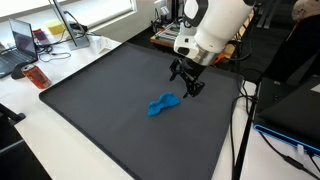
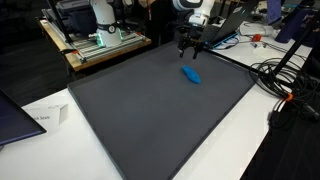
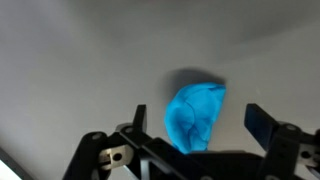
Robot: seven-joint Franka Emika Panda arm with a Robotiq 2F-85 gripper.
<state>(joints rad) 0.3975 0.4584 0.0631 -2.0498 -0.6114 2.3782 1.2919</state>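
A crumpled blue cloth (image 1: 164,103) lies on the dark grey mat (image 1: 100,110); it also shows as a small blue shape (image 2: 190,75) near the mat's far side. My gripper (image 1: 185,84) hangs open just above and beside the cloth, holding nothing. From the wrist, the blue cloth (image 3: 194,117) sits between the two black fingers, with the gripper (image 3: 199,124) spread wide around it and not touching it. The lower part of the cloth is hidden behind the gripper body.
The mat (image 2: 160,105) covers a white table. A laptop (image 1: 22,42), cables and an orange object (image 1: 37,77) sit past one mat edge. A cluttered bench (image 2: 95,40), cables (image 2: 285,85) and a white card (image 2: 50,117) surround the mat.
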